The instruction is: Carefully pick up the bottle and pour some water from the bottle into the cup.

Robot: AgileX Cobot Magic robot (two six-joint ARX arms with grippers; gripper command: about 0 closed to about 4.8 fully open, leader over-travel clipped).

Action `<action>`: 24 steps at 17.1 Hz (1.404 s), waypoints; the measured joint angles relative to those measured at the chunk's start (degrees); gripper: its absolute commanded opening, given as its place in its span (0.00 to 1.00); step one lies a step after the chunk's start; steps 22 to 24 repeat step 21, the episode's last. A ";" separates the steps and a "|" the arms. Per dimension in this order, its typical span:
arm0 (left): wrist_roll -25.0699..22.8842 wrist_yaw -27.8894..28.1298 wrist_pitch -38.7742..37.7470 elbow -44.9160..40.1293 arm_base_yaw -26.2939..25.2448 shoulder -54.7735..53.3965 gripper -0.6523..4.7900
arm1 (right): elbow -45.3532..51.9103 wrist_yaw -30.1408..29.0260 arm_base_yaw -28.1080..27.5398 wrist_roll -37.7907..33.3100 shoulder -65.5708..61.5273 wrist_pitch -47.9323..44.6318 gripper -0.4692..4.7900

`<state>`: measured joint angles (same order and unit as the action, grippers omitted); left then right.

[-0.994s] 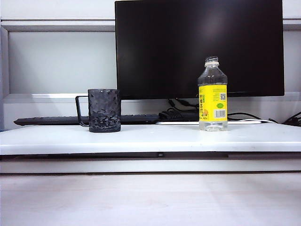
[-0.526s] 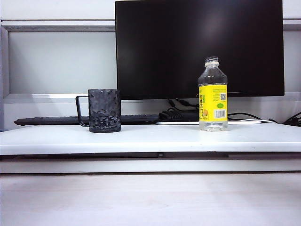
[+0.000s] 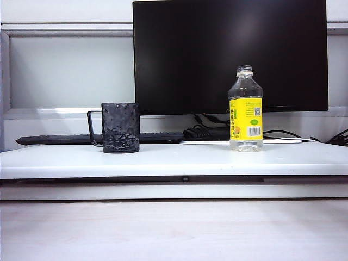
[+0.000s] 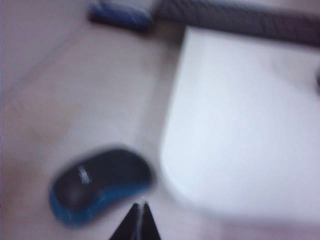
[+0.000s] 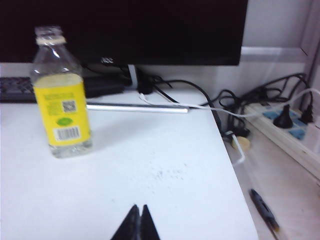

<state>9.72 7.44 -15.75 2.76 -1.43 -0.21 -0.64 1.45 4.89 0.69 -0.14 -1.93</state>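
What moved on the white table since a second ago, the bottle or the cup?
Neither. The clear plastic bottle with the yellow label stands upright in the same spot, and the dark bumpy mug with the wire handle has not shifted either. Nothing was grabbed or let go. The left claw and right claw are shut and empty, and neither shows in the exterior view.

The right gripper [image 5: 136,220], jaws pressed together, hangs over the white table [image 5: 165,165]; the bottle [image 5: 59,95] stands upright at 11 o'clock from it.
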 measured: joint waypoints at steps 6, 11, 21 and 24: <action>0.00 -0.35 6.14 -1.88 0.44 0.00 0.11 | 0.00 -0.04 -0.15 0.00 0.00 0.57 0.09; 0.00 -0.37 6.14 -1.88 0.44 0.00 0.11 | 0.00 -0.02 -0.15 0.00 -0.02 0.59 0.09; 0.00 -0.35 6.14 -1.88 0.44 0.00 0.11 | 0.00 -0.04 -0.15 0.00 -0.02 0.59 0.09; 0.00 -0.35 6.14 -1.88 0.44 0.00 0.11 | 0.00 -0.04 -0.15 0.00 -0.02 0.59 0.09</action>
